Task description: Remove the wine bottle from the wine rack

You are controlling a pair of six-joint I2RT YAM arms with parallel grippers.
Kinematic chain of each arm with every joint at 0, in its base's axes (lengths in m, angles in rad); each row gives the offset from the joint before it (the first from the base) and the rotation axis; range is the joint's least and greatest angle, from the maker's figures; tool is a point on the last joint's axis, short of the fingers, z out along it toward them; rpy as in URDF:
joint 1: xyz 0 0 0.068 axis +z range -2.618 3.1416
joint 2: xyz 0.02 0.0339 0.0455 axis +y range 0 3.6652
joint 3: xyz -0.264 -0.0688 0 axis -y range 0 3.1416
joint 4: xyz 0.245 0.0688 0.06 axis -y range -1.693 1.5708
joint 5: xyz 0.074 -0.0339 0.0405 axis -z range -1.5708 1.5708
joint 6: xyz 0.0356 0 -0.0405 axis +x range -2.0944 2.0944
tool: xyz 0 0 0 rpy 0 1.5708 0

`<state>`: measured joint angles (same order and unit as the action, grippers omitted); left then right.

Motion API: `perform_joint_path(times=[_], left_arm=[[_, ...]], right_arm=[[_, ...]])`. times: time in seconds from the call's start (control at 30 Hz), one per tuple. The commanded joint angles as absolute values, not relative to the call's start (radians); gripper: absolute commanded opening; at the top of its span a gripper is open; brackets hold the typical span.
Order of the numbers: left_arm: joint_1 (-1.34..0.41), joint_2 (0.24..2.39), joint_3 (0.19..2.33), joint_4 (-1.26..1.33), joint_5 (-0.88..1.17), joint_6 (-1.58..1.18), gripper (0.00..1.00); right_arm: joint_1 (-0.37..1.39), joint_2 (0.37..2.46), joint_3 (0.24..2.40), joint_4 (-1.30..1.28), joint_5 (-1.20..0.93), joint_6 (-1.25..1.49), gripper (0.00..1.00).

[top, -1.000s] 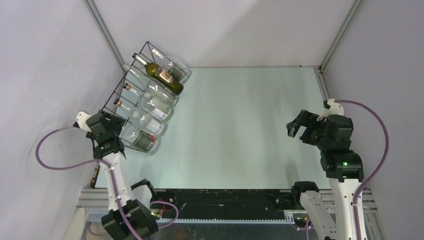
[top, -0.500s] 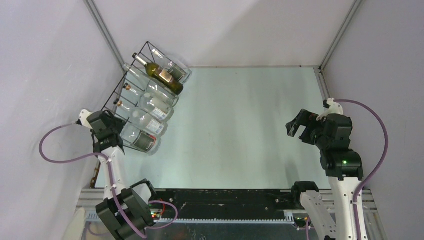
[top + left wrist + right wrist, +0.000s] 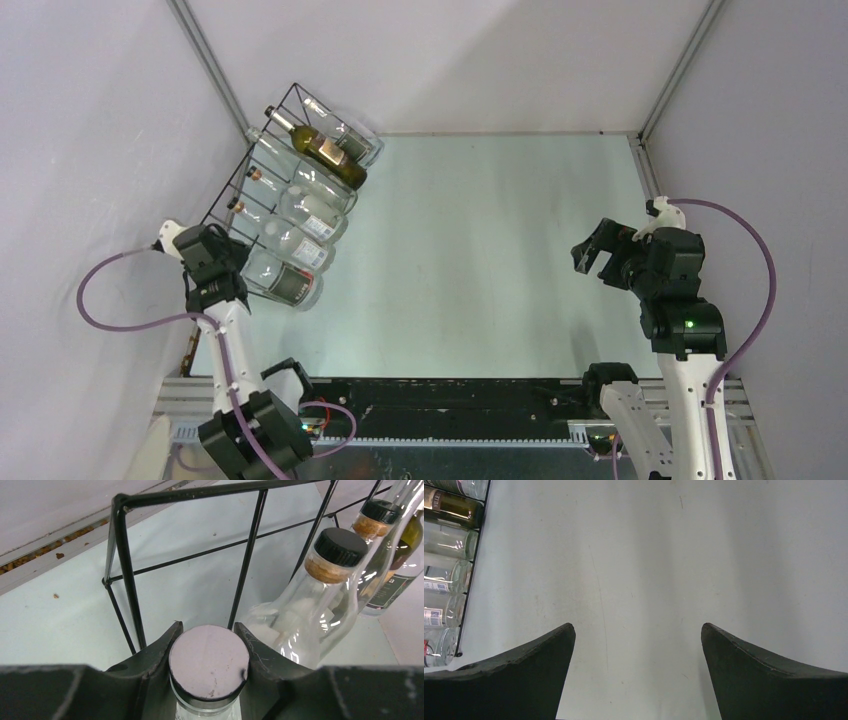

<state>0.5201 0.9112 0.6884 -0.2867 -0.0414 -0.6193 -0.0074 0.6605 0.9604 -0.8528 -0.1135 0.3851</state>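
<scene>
The black wire wine rack [image 3: 229, 180] stands at the far left of the table and holds several bottles lying side by side. My left gripper [image 3: 222, 264] is at the rack's near end, shut on the pale round cap of the nearest clear wine bottle [image 3: 285, 283]. In the left wrist view both fingers [image 3: 160, 650] press the sides of that cap [image 3: 209, 662], with rack wires [image 3: 124, 575] just behind. My right gripper [image 3: 590, 250] hovers over the table on the right, open with nothing in it [image 3: 636, 630].
More clear bottles with black caps [image 3: 340, 545] lie next to the held one, and a dark green bottle [image 3: 330, 150] lies further back in the rack. Grey walls close in left, back and right. Bare table [image 3: 480, 250] stretches between the arms.
My left gripper has closed its fingers onto the nearest bottle's cap and its wrist has shifted slightly. The right arm has stayed still.
</scene>
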Motion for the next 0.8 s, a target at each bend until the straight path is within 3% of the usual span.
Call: perform_joint_path(times=[0.0, 0.77], left_arm=[[0.528, 0.824, 0.748, -0.301, -0.046, -0.601, 0.0], [0.424, 0.387, 0.683, -0.518, 0.047, -0.58, 0.0]], right_arm=[[-0.002, 0.664, 0.961, -0.835, -0.129, 0.396, 1.0], [-0.003, 0.638, 0.946, -0.853, -0.125, 0.41, 1.0]])
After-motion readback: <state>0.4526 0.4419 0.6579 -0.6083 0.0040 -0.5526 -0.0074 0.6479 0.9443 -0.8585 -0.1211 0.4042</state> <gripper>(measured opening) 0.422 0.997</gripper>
